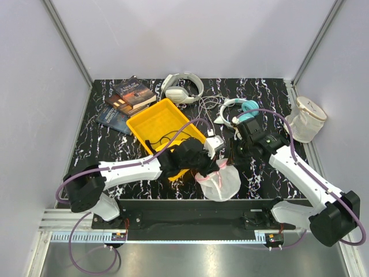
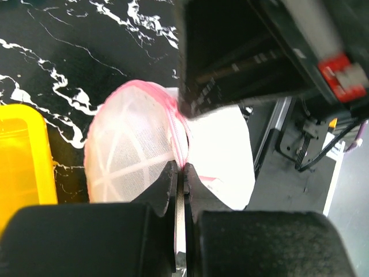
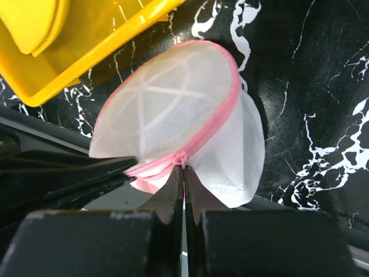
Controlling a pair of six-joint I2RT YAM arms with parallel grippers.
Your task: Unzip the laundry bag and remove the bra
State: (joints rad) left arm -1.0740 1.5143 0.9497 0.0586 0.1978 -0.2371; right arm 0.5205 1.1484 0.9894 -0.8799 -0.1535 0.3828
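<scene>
The laundry bag (image 1: 222,183) lies at the near edge of the tabletop (image 1: 262,95), between my two arms and just beside the near corner of the yellow tray (image 1: 151,118). It is white mesh with a pink rim (image 3: 222,109), and it lies on its side, so the round dome turns towards the tray.

My left pincer (image 2: 180,173) is closed, and its two fingertips pinch the pink rim at the low side of the bag. My right pincer (image 3: 183,176) is closed as well. Its tips meet on the same rim, exactly at the small pink zipper pull (image 3: 183,158). The two pincers stand very near to each other there, the left one coming in from the tray side. The zipper looks closed along the part of the rim that I can see.

Through the mesh I see only white fabric and seams.

Farther back on the tabletop there are books (image 1: 130,95), two headphones (image 1: 183,88), and a cream mesh bag (image 1: 305,120) at the right edge, well apart from my pincers.
</scene>
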